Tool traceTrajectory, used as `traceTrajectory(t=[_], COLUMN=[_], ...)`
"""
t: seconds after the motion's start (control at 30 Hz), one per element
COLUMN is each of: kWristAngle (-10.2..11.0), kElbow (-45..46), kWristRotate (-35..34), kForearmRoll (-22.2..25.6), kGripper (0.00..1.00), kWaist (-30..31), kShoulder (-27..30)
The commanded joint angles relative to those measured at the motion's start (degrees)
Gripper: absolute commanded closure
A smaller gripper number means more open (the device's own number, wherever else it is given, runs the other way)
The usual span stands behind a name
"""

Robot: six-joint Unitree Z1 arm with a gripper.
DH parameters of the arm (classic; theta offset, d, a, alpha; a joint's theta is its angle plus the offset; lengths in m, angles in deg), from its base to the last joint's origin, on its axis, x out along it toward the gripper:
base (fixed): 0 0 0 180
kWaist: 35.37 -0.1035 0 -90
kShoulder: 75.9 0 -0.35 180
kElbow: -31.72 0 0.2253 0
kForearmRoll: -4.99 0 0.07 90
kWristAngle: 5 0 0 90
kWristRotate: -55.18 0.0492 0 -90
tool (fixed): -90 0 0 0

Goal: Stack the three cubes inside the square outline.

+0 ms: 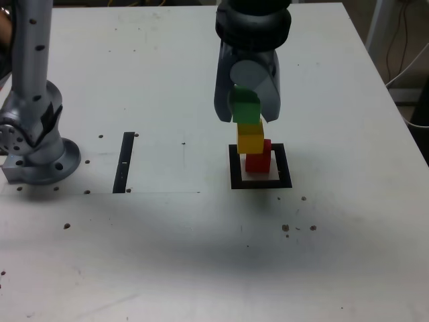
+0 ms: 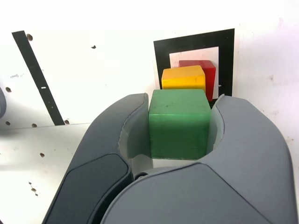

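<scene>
Your fingers (image 2: 133, 128) are clamped on the green cube (image 2: 180, 123), and you've got yellow (image 1: 251, 138) sitting offset on red (image 1: 258, 161).

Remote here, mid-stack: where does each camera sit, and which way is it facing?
Exterior view: off the arm, looking down across the white table; arm and gripper show.
Wrist view: on the wrist, looking past the gripper's jaws toward the tabletop; both jaws show.
Shared: green cube, yellow cube, red cube, square outline, black strip.
</scene>
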Motion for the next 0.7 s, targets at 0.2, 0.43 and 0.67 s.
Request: traceTrajectory(t=[0.2,0.43,0.67], kWristAngle=[-0.75,-0.92,-0.85], kElbow=[-0.40,0.04,0.47], kWristRotate=[0.19,0.43,0.49], kForearmRoll=[-2.42,-3.05,-2.85], kGripper=[0.81,0.79,0.66], kWaist=[-0.08,-0.10,-0.22], kShoulder=[-2.33,-2.73,-2.64])
